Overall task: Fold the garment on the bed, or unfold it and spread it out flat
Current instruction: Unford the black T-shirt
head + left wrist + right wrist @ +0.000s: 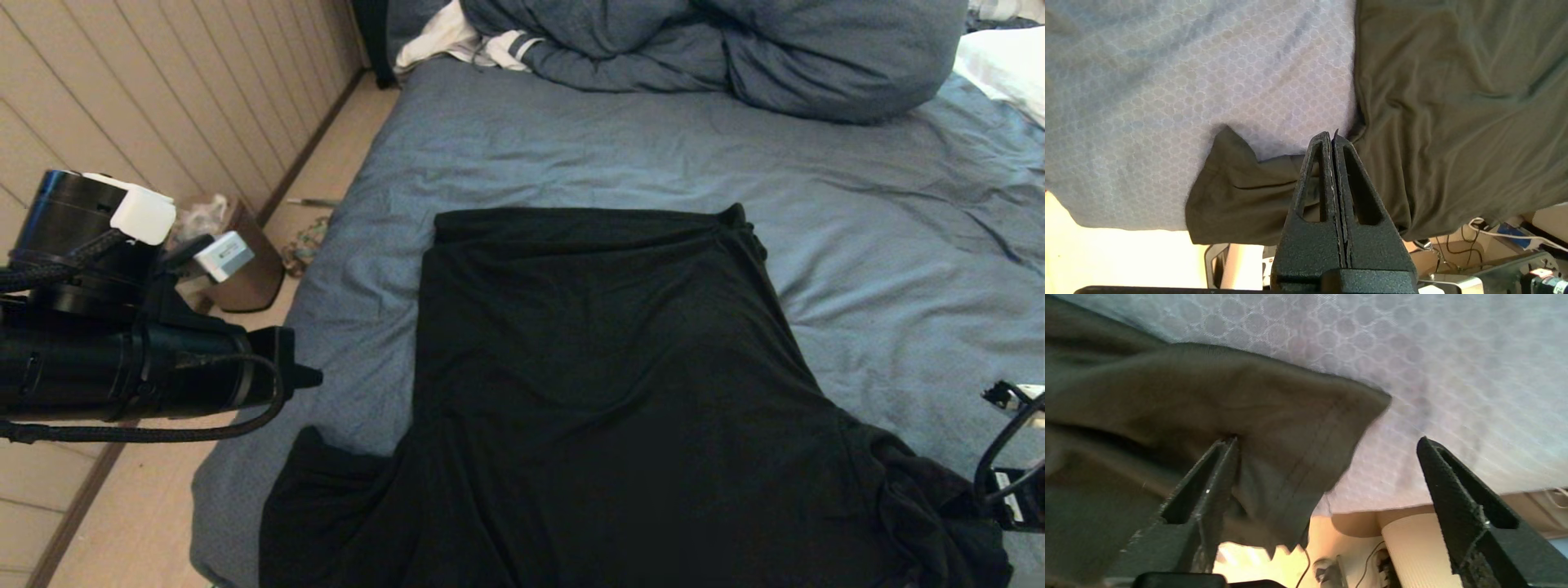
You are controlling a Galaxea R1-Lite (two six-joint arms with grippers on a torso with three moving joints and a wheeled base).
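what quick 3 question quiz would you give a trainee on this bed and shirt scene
1. True or false: the right gripper has its fingers spread apart.
2. Which sleeve of the black T-shirt is bunched up? A) the one on the robot's left B) the one on the robot's right
3. Fill in: at the far end of the bed lies a bunched blue-grey ____.

Key: 1 true. 2 B; the left sleeve lies flat beside the shut left gripper. 3 duvet.
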